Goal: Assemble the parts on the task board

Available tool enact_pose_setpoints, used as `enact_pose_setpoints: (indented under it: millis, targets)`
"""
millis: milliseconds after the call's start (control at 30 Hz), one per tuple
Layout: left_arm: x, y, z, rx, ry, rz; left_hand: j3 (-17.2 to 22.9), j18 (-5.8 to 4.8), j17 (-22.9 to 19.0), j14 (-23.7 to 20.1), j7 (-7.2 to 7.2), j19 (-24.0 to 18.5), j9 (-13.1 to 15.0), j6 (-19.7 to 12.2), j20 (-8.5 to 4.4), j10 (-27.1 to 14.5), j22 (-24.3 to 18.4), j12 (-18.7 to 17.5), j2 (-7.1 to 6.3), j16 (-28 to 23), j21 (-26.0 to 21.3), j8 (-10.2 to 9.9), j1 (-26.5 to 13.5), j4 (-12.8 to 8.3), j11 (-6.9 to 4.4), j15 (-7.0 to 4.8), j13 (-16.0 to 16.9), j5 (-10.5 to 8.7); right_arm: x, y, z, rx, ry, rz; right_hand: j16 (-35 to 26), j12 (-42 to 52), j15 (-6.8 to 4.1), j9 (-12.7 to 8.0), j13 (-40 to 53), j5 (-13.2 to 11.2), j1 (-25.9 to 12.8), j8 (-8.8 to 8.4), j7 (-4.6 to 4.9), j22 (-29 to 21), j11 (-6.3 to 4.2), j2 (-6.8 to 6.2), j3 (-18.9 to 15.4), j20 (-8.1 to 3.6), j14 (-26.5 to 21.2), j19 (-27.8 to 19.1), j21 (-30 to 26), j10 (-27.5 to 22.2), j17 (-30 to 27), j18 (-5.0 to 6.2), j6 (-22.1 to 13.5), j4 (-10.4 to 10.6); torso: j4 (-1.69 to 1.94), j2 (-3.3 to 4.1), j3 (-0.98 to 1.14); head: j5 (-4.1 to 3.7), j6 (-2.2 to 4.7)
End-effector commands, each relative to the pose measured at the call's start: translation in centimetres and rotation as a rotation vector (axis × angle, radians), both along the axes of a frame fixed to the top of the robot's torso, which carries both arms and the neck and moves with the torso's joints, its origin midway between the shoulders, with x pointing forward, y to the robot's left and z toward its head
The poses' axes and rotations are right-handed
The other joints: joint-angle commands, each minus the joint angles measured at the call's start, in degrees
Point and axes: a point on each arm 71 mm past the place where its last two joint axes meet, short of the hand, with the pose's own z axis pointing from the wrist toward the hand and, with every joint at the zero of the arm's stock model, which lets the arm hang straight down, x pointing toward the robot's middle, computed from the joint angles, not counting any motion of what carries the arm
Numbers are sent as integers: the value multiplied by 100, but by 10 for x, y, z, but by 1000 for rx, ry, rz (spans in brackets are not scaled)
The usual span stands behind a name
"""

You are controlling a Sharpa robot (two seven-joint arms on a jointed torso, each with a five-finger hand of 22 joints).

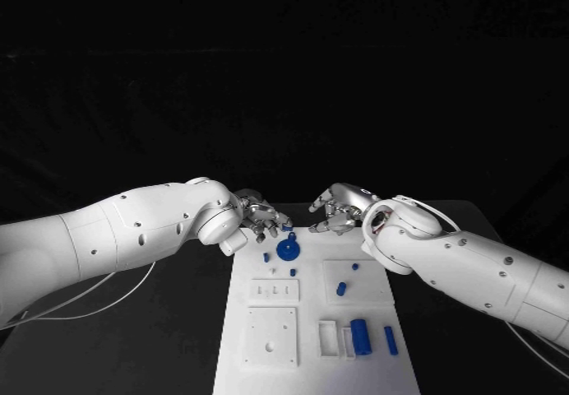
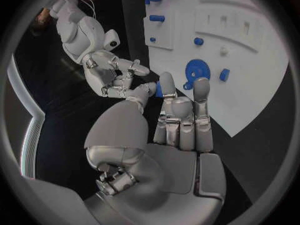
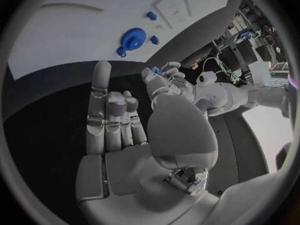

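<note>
My left robot hand [image 1: 259, 216] pinches a small blue plastic part [image 1: 289, 226] at its fingertips, and my right robot hand [image 1: 340, 210] sits just beside it, fingers partly curled, nothing clearly held; looks like a hand-over or regrasp above the far end of the flat white matte task board [image 1: 311, 362] on the black surface [image 1: 154, 346]. Just below both hands lies the round blue toothed gear with hub [image 1: 287, 248]; next I'd need to carry the smooth part back over the board with my left hand.
</note>
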Motion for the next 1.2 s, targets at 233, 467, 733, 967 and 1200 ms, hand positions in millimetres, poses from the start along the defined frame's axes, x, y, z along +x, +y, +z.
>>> enact_pose_setpoints:
  millis: [233,467,733,967,1200]
  targets:
    - [-12,6,-4,55,-23,-4,565,49,299,188,-331,122,479,435,-30,230,66,53,-73,98,-63,13,-46,-635,-69,-26,45,73,1,-55,3,20,-16,-46,-50,66,0,6,-217,273,-70,-23,-12,108,-13,-13,190,56,-51,72,-37,-79,-93,106,84,-140,-35,-38,10,42,-76]
    - [-29,11,-11,109,-52,14,572,48,520,366,-368,255,426,546,-59,262,144,232,-126,85,-120,11,-98,-666,-87,-59,55,219,16,-87,14,151,-36,-145,-171,-42,-18,-4,-431,524,-160,-27,-25,112,-37,-14,328,39,-82,70,-92,-118,-219,89,158,-98,-46,-69,53,54,-198]
    - [-55,12,-20,141,-76,38,517,63,1043,626,-433,438,523,723,-79,280,300,722,-149,245,-173,21,-173,-632,-100,-98,103,255,32,-107,19,266,-54,-241,-629,-436,-15,-14,-1012,669,-240,-25,-21,11,-37,-28,320,55,-206,-5,-293,-361,-704,80,121,-86,1,-108,116,71,-386]
    - [-74,7,-32,175,-93,29,523,111,1576,756,-467,526,728,824,-7,281,504,1118,-157,394,-264,21,-211,-597,-98,-67,-8,296,42,-116,22,318,-54,-304,-628,-425,-17,-16,-1080,728,-205,-24,-14,-14,-34,-19,352,48,-220,15,-345,-396,-754,75,109,-168,72,-144,115,-7,-476]
    - [-83,3,-44,186,-80,18,530,158,1733,776,-481,568,823,856,33,285,692,1227,-155,404,-355,25,-228,-639,-106,-57,-118,301,47,-117,22,330,-46,-325,-616,-403,-19,-14,-1110,734,-242,-25,-17,-12,-36,-8,366,46,-232,21,-368,-412,-778,70,125,-220,76,-159,117,-36,-548]
